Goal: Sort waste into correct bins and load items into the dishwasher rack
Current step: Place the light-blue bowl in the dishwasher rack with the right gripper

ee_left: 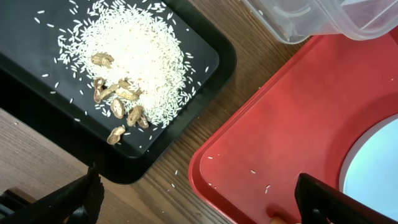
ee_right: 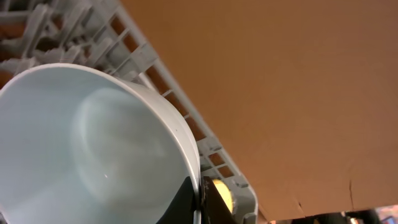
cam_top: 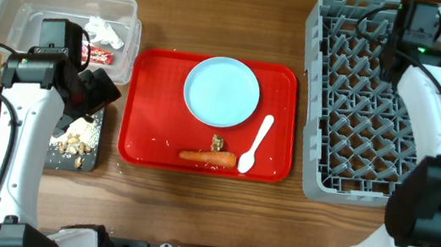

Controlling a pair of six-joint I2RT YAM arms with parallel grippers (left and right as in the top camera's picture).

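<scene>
**Right arm holds bowl at rack; left arm open over the trays**

On the wooden tabletop (cam_top: 218,12), the grey rack (cam_top: 358,116) fills the right side. The red tray (cam_top: 152,123) lies in the middle. The clear tub (cam_top: 13,11) sits at the far left corner, with the black tray (cam_top: 90,157) nearer, partly under the left arm.

The plate (cam_top: 222,91) rests on the red tray's far half. The bowl (ee_right: 93,143) is tilted over the rack's far right corner, and the right end effector (ee_right: 199,202) is clenched on its rim. The left end effector (ee_left: 198,186) is released, fingers spread wide, above the gap between the black tray and the red tray.

The spoon (cam_top: 255,144) lies on the red tray's near right, its bowl end just beside the carrot (cam_top: 207,157). The tissue (cam_top: 106,33) and wrapper (cam_top: 97,54) are in the tub. Rice (ee_left: 143,50) is heaped in the black tray with brown scraps (ee_left: 121,99) on it. One more scrap lies on the red tray beside the carrot.
</scene>
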